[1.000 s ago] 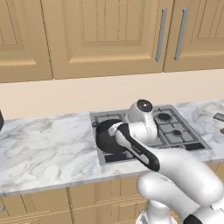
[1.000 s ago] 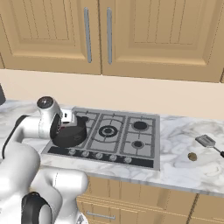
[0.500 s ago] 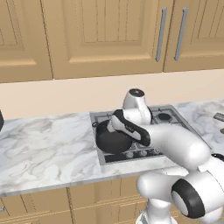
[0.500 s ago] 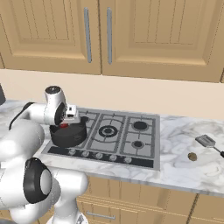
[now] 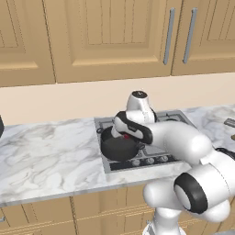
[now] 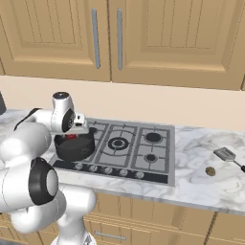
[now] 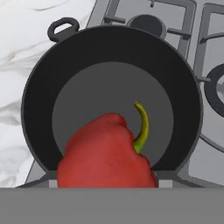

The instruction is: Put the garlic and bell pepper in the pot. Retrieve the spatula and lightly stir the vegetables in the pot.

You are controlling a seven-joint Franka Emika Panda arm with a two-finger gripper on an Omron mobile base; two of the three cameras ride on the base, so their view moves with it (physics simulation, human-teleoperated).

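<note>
Right now your gripper (image 6: 72,135) is gripping the red bell pepper (image 7: 107,153), jaws partly spread around it, hanging directly above the black pot (image 7: 111,98) on the hob's (image 6: 139,148) near-left burner. Releasing off-centre is risking a bounce off the rim onto the stove.

the red bell pepper (image 7: 107,153) with its curved green stem hangs just above the mouth of the round dark pot (image 7: 39,87). the pot sits on the stove's near left burner, its floor bare. the grey-headed spatula (image 6: 226,155) lies on the counter far to the right.
</note>
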